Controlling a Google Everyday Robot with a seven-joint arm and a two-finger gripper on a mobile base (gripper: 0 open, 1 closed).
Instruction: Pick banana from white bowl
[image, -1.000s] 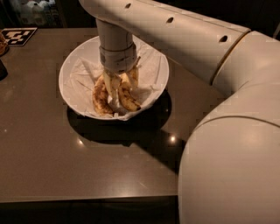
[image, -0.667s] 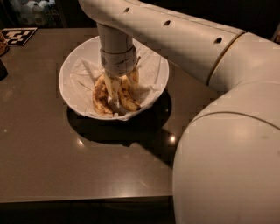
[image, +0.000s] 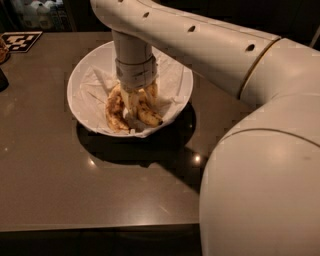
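The white bowl (image: 82, 75), lined with crumpled white paper, stands on the dark table. Two bananas lie in its near part. The banana (image: 150, 116) on the right is yellow with a dark tip. A flatter, brown-blotched banana (image: 114, 113) lies to its left. My gripper (image: 134, 106) reaches straight down into the bowl from the wrist (image: 134, 70) and its fingers straddle the right banana, touching or very close to it. The wrist hides the upper parts of the bananas.
A black-and-white marker card (image: 20, 41) lies at the table's far left corner. A dark object (image: 2, 80) sits at the left edge. Bottles (image: 40, 12) stand behind the table. My arm's large segment (image: 260, 185) fills the right foreground. The table's front edge (image: 100, 226) is near.
The big near segment of my arm has swung a little to the left. The gripper has stayed down in the bowl among the bananas, which have not visibly moved.
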